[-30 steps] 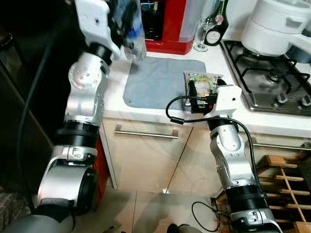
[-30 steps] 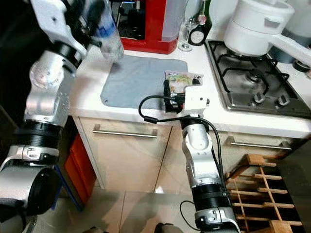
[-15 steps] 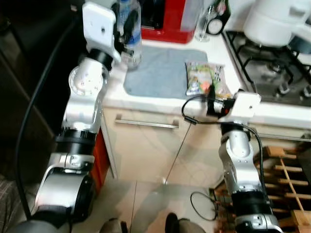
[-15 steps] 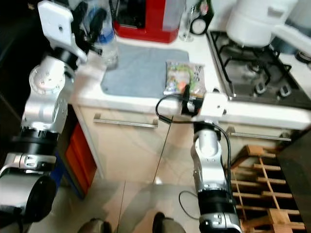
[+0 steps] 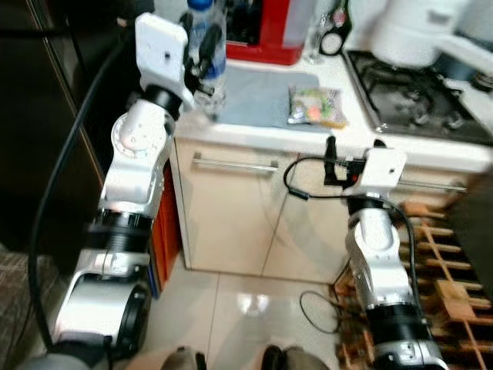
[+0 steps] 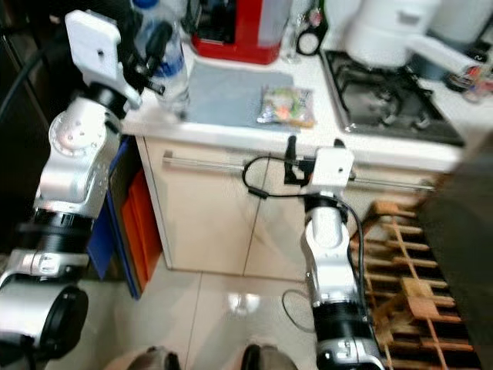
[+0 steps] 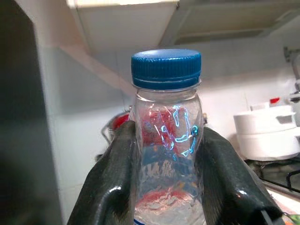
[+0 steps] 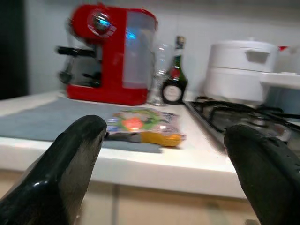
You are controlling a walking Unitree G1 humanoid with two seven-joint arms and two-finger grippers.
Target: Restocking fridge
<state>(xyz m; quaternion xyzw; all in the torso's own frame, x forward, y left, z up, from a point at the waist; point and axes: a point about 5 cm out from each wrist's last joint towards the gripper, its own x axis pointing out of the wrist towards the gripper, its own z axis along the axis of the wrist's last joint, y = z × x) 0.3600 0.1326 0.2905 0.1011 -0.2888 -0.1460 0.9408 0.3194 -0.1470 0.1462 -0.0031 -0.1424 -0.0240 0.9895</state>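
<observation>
The left arm is bending up high, and the left claw (image 7: 164, 187) is squeezing a clear bottle (image 7: 166, 140) with a blue cap (image 7: 166, 68). One black finger is pressing on each side of the bottle, and the cap is poking up above them. The bottom of the bottle is cut off in the left wrist view. The right arm is reaching up in front of the cupboard doors, to above the height of the counter (image 5: 254, 132) top. The right claw (image 8: 164, 154) is holding nothing, with its fingers (image 8: 75, 154) wide apart. A snack bag (image 5: 316, 105) is lying on a grey mat (image 5: 254, 92) on the counter, ahead of the right claw and not touching it. The whole scene is a bit blurry.
</observation>
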